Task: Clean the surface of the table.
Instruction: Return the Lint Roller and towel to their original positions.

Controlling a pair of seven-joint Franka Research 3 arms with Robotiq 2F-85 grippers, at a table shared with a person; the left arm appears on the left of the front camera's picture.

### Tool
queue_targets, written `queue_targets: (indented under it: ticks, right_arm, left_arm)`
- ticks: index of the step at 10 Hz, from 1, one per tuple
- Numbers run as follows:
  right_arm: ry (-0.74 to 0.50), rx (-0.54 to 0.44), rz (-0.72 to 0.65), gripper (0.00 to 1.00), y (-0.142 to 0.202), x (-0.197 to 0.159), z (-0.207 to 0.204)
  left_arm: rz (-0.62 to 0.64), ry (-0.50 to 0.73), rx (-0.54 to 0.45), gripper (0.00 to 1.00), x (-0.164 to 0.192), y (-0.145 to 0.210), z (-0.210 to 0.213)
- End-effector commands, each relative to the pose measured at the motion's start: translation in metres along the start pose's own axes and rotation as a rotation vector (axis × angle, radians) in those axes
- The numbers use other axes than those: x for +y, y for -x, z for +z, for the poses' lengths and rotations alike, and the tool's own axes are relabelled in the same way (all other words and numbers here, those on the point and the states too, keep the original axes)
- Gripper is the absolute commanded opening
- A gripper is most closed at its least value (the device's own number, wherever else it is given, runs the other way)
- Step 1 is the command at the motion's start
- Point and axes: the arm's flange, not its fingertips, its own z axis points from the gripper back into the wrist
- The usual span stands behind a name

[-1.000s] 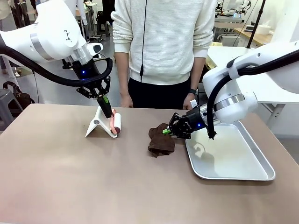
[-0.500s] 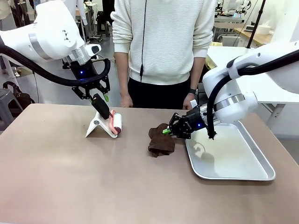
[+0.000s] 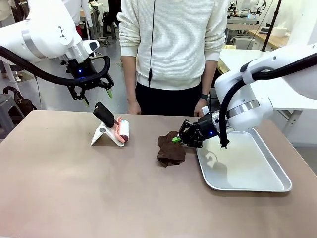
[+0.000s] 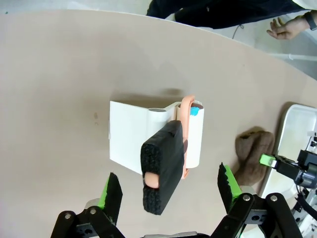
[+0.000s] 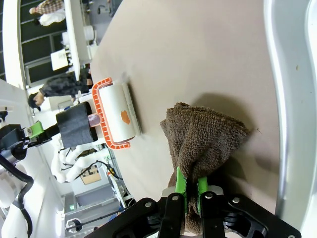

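The taupe-brown table carries a lint roller resting in a white stand, its black foam handle pointing up and to the left. My left gripper hangs open just above that handle, touching nothing. In the left wrist view its green-padded fingers straddle the handle with space on both sides. A crumpled brown cloth lies near the table's middle. My right gripper is shut on the cloth's right edge, and its fingers pinch the cloth.
A silver tray sits at the right, just beside the cloth. A person in a white sweater stands at the far edge, one hand near the table. The near half of the table is bare.
My left gripper has let go of the roller's handle, opened wide and risen up and to the left. The roller stays in its stand. The right gripper and cloth have not moved.
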Motion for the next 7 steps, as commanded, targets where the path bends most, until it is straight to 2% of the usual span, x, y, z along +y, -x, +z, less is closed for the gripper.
queue_targets:
  ticks: [1, 2, 3, 4, 5, 7]
  right_arm:
    - [-0.018, -0.008, -0.012, 0.09, 0.0, 0.002, 0.001]
    - [0.0, 0.0, 0.0, 0.09, 0.0, 0.0, 0.0]
    - [0.006, 0.002, 0.0, 0.67, 0.003, 0.001, 0.002]
    - [0.001, -0.006, 0.017, 0.69, 0.006, 0.003, 0.005]
    - [0.002, -0.025, 0.044, 1.0, 0.009, 0.008, 0.011]
    - [0.004, -0.075, 0.09, 1.0, 0.018, 0.025, 0.036]
  left_arm:
    - [-0.01, -0.007, -0.019, 1.0, 0.01, 0.015, 0.005]
    - [-0.019, 0.006, -0.018, 1.0, 0.013, 0.017, 0.007]
    - [-0.018, 0.014, -0.022, 1.0, 0.015, 0.019, 0.008]
    - [-0.017, 0.019, -0.026, 1.0, 0.018, 0.021, 0.009]
    - [-0.018, 0.031, -0.028, 1.0, 0.021, 0.023, 0.011]
    - [-0.022, 0.094, 0.002, 1.0, 0.029, 0.031, 0.017]
